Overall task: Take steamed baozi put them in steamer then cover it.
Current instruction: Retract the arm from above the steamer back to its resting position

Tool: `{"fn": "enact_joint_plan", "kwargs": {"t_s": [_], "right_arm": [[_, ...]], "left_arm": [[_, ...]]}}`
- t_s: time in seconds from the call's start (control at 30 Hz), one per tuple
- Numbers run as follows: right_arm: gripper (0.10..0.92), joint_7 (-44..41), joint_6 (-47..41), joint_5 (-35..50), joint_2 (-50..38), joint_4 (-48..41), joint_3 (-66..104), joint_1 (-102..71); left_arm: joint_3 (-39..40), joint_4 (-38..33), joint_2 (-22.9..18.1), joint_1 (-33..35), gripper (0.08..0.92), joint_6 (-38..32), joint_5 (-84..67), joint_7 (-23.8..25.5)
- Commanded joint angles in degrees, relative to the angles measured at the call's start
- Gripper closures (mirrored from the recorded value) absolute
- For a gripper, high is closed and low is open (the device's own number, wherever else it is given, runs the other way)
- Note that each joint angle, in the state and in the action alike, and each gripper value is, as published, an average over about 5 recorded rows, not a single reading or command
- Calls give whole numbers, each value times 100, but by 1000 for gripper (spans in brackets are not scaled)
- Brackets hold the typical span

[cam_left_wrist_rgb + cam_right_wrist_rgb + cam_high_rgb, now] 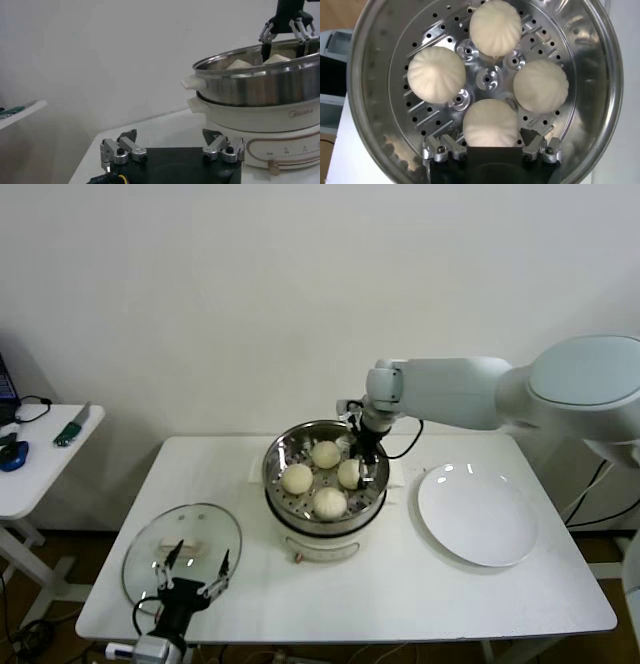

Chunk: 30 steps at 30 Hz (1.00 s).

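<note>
Several cream-white baozi (297,478) lie on the perforated floor of the shiny steamer (275,459) at the table's middle. My right gripper (362,456) is inside the steamer's right side, open, its fingers (532,139) on either side of the nearest baozi (490,122) and apart from it. The others (436,75) show in the right wrist view. The clear glass cover (150,534) lies flat at the table's front left. My left gripper (197,562) hovers over its near edge, open and empty. In the left wrist view (170,137) the steamer (260,87) stands ahead.
A flat white plate (478,519) lies to the right of the steamer. A small side table (40,454) with tools stands at the far left. The steamer's white base has a control panel (280,150) facing front.
</note>
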Motion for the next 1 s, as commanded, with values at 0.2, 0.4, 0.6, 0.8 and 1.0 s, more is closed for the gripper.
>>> {"fn": "enact_joint_plan", "kwargs": {"t_s": [0.2, 0.4, 0.6, 0.8, 1.0], "right_arm": [[203, -258, 197, -54, -731, 283, 473, 644], [203, 849, 895, -90, -1850, 913, 1184, 658], [203, 2770, 1380, -12, -3197, 1978, 2177, -61], [203, 3813, 1602, -107, -4353, 2529, 3965, -1975], [203, 4311, 1855, -488, -4903, 2896, 6573, -4423]], "left_arm": [[-11, -7, -23, -58, 177, 30, 99, -19], [-11, -2, -44, -150, 177, 50, 239, -44], [-46, -36, -82, -199, 177, 133, 280, -50], [-51, -54, -107, -159, 177, 85, 466, -104], [-13, -170, -142, -39, 177, 19, 848, -183]]}}
